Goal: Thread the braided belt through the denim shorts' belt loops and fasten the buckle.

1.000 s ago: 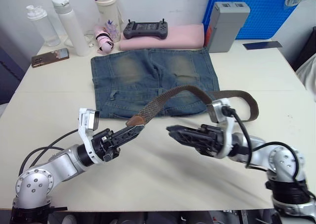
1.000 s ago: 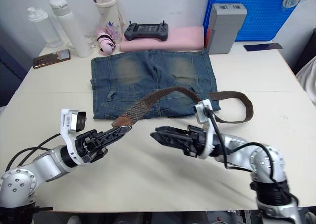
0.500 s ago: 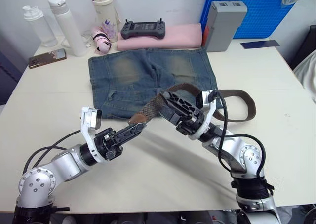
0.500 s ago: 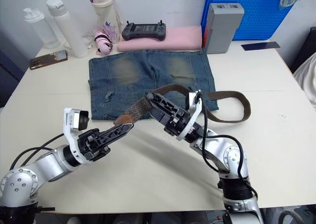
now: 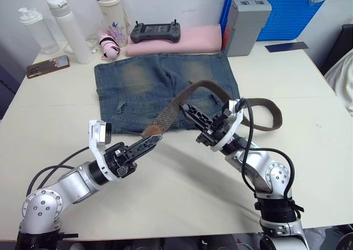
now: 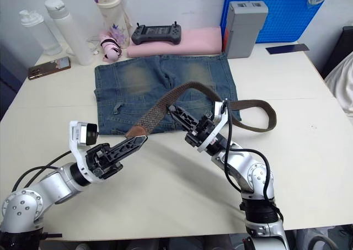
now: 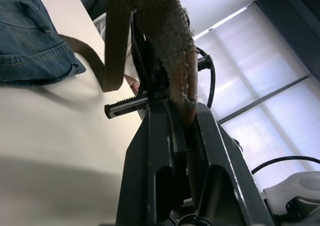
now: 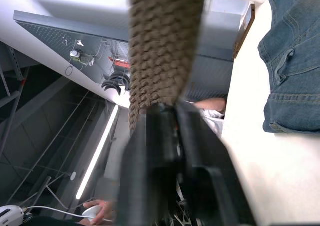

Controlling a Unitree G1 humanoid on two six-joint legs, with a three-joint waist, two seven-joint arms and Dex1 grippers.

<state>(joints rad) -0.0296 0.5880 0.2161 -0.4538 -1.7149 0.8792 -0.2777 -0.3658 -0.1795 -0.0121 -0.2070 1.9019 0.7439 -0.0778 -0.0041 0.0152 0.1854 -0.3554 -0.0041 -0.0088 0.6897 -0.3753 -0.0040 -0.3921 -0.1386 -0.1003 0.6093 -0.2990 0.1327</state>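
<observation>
Left gripper (image 5: pixel 148 144), nearest the camera and well above the table (image 5: pixel 182 195), is clamped on the brown leather tip (image 5: pixel 151 132) of the belt (image 5: pixel 171 109); left wrist view shows the tip pinched between both fingers (image 7: pixel 210 136). From there the belt rises in an arch over the front edge of the shorts (image 5: pixel 160 87), then drops to the table on the right & loops round in a flat curve (image 5: pixel 265 115) just beside the shorts' right side. Buckle can't be made out.

Right gripper (image 5: pixel 194 113) sits just under the raised part of the belt, fingers pointing up & left, near the arch. Right wrist view has the woven strap directly above the finger tips (image 8: pixel 165 116), but whether the fingers are parted or closed, or touching the strap, can't tell.

Shorts lie flat mid-table, spread out. Belt crosses over them but sits in no loop that can be seen; a belt loop can be picked out at the waistband's left part.

Far edge of table, L to R: phone (image 5: pixel 43 66), two white bottles (image 5: pixel 66 21), a tumbler (image 5: pixel 107 10), small pink item (image 5: pixel 105 43), black controller (image 5: pixel 155 31) on a pink pad (image 5: pixel 193 37), grey box (image 5: pixel 248 19), blue crate (image 5: pixel 276 10).
</observation>
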